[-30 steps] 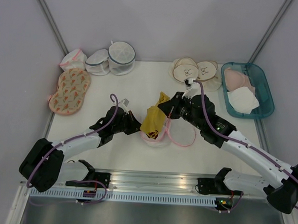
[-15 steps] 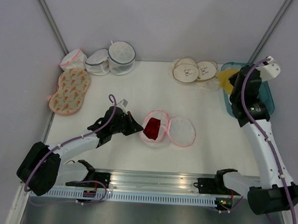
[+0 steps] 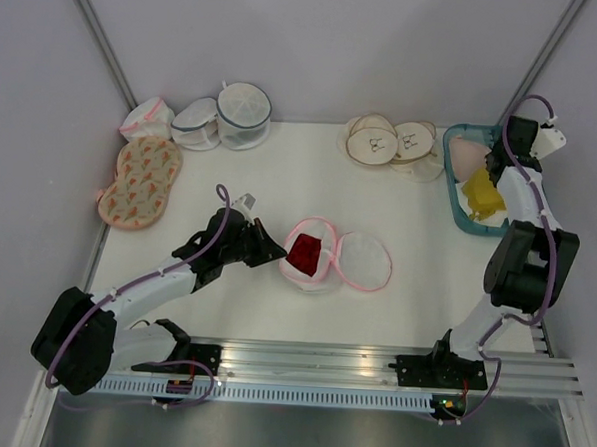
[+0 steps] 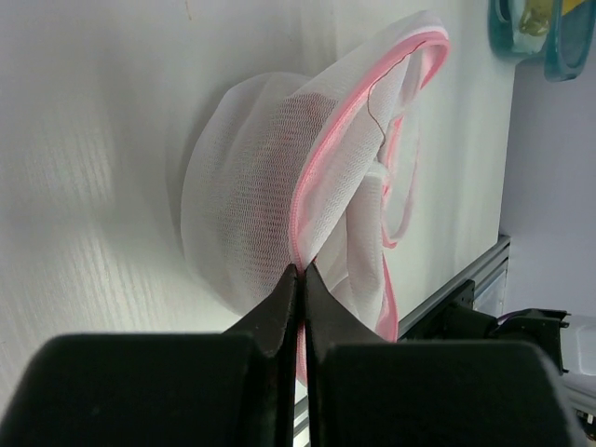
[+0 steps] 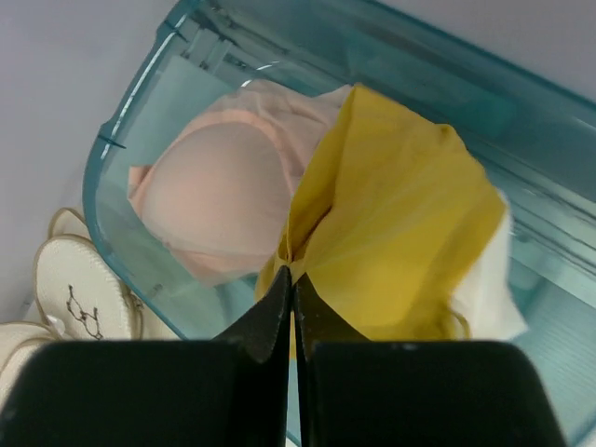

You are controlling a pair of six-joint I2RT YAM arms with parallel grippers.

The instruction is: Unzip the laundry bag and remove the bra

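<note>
The laundry bag (image 3: 364, 263) lies open in two halves at the table's middle, with something dark red (image 3: 305, 252) in its left half. My left gripper (image 3: 277, 254) is shut on the bag's pink zipper rim (image 4: 321, 182); the white mesh (image 4: 233, 233) bulges just beyond my left gripper (image 4: 301, 270). My right gripper (image 3: 493, 176) hangs over the teal bin (image 3: 451, 186) at the back right, shut on a fold of the yellow bra (image 3: 482, 195). In the right wrist view the yellow bra (image 5: 400, 233) droops from my right gripper (image 5: 291, 270) above a pink bra (image 5: 209, 191).
White mesh bags with grey-blue rims (image 3: 242, 112) and a pink-edged pouch (image 3: 144, 118) stand at the back left, beside patterned pads (image 3: 141, 180). Beige round pads (image 3: 383, 140) lie left of the bin. A white garment (image 5: 489, 293) lies in the bin (image 5: 126, 116).
My right arm has swung from the open bag to the teal bin, carrying the yellow bra out. The left gripper has kept its hold on the rim.
</note>
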